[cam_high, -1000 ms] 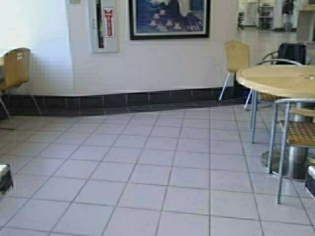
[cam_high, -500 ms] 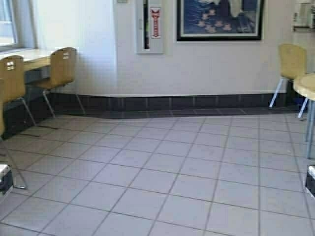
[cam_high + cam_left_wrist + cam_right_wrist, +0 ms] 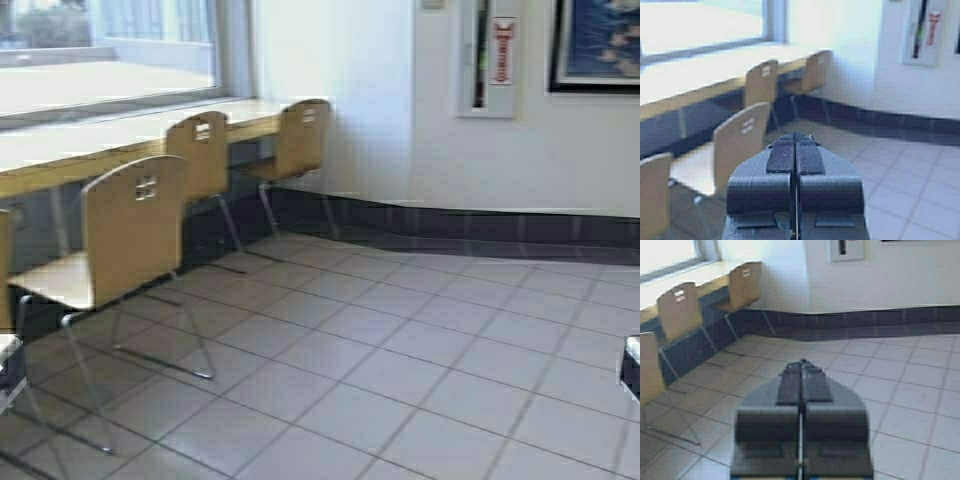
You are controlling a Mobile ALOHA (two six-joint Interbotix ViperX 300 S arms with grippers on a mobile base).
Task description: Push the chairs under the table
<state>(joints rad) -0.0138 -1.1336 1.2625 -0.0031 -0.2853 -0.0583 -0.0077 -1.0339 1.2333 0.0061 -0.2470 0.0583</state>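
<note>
The light tan bent-plywood chairs with square cut-outs in their curved backs stand in a row along the left: the nearest chair (image 3: 125, 235) is pulled well out from the long pale yellow-wood tabletop (image 3: 120, 135), the middle chair (image 3: 203, 155) and the far chair (image 3: 298, 140) sit closer to its front edge, and a sliver of another backrest shows at the near left border. Their thin metal legs rest on the grey tiled floor (image 3: 420, 360). I judge them light and stiff, likely to slide on tile but apt to tip or swivel if shoved high or off-centre, so the middle of the backrest (or the seat's rear edge) looks the best place to press.

The left gripper (image 3: 795, 142) and the right gripper (image 3: 801, 370) both point forward over the floor, each with its fingers pressed together and holding nothing, well apart from any chair.

Against half a second ago the whole scene has slid rightward: the robot has turned left, bringing the tabletop and window (image 3: 110, 45) into view, while the round table has left the picture.
</note>
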